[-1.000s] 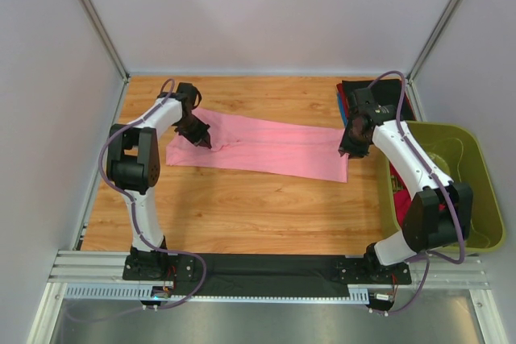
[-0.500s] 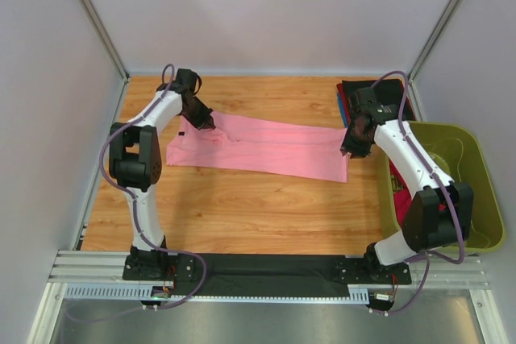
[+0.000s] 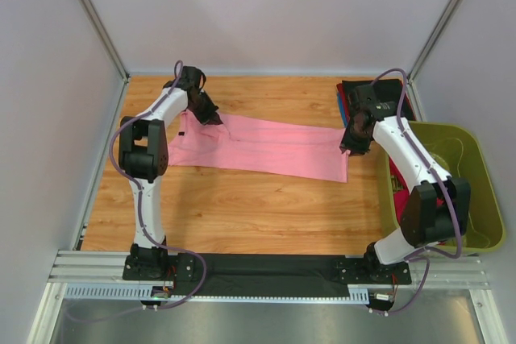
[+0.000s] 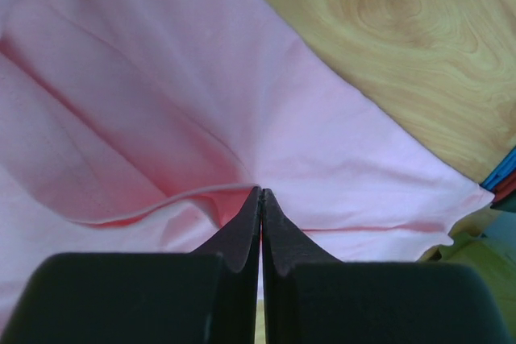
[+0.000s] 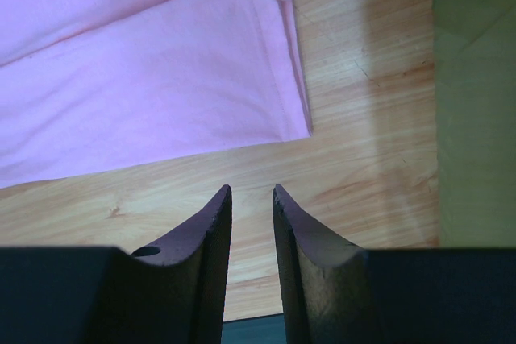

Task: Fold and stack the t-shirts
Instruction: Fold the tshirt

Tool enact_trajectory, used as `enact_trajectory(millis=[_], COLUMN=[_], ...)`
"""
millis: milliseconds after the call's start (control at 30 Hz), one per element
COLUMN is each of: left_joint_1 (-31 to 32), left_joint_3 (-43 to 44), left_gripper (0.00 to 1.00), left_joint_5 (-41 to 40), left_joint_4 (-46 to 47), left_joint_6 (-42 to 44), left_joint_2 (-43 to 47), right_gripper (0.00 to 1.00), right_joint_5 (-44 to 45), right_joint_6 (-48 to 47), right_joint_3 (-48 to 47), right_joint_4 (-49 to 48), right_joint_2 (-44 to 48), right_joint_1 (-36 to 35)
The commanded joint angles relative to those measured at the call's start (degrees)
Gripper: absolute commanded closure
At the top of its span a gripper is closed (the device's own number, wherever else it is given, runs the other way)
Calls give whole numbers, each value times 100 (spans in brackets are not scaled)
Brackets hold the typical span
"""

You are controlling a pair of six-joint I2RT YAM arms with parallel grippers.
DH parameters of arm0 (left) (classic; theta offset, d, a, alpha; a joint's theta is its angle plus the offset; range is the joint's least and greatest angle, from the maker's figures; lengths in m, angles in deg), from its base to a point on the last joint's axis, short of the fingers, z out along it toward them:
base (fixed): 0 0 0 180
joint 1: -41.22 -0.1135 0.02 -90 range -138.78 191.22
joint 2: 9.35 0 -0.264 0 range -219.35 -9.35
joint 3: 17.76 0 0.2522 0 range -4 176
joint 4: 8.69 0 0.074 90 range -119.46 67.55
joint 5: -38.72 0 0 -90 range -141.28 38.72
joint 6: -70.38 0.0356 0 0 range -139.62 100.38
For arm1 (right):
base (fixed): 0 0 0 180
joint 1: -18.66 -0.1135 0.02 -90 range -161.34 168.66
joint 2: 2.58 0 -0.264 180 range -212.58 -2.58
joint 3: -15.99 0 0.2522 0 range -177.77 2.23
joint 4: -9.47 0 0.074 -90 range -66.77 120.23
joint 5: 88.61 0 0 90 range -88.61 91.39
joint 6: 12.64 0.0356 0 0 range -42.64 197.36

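A light pink t-shirt (image 3: 266, 147) lies spread in a long band across the wooden table (image 3: 242, 215). My left gripper (image 3: 211, 115) is near its back edge, some way in from the left end, shut on a raised fold of the pink cloth (image 4: 260, 192). My right gripper (image 3: 351, 142) hovers at the shirt's right end, slightly open and empty (image 5: 251, 192). In the right wrist view its fingertips are over bare wood just off the shirt's hem (image 5: 274, 110). Folded black, red and blue shirts (image 3: 348, 93) are stacked at the back right. A magenta-red shirt (image 3: 397, 192) hangs in the tub.
An olive-green plastic tub (image 3: 477, 165) stands at the right, close to my right arm. White walls close in the left, back and right sides. Bare wood lies in front of the pink shirt, with the arm bases at the near edge.
My left gripper has moved toward the back and slightly right, pulling the shirt's left part with it. The right gripper has barely moved.
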Motion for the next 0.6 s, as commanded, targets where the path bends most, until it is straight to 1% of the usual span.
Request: enact_trajectory(millis=[0, 100, 300, 367, 467, 500, 567], left_joint_1=[63, 81, 238, 274, 414, 449, 502], left_joint_3=[347, 391, 453, 610, 997, 1093, 1305], left_gripper=[100, 100, 100, 99, 98, 96, 93], left_joint_5=[349, 578, 473, 447, 464, 481, 534], left_joint_4=[230, 187, -182, -279, -534, -630, -709], left_joint_6=[482, 676, 1307, 1510, 2046, 2308, 2477], left_joint_2=[-19, -116, -221, -309, -432, -450, -450], right_gripper=[71, 71, 71, 71, 71, 71, 71], right_joint_5=[-63, -107, -125, -125, -134, -125, -134], right_joint_6=[-60, -33, -25, -25, -25, -16, -25], right_joint_3=[-316, -377, -474, -492, -518, -527, -544], right_joint_4=[-67, -67, -14, 12, 48, 56, 83], right_joint_2=[-65, -109, -127, -109, -74, -74, -48], right_joint_1=[33, 33, 33, 33, 33, 41, 33])
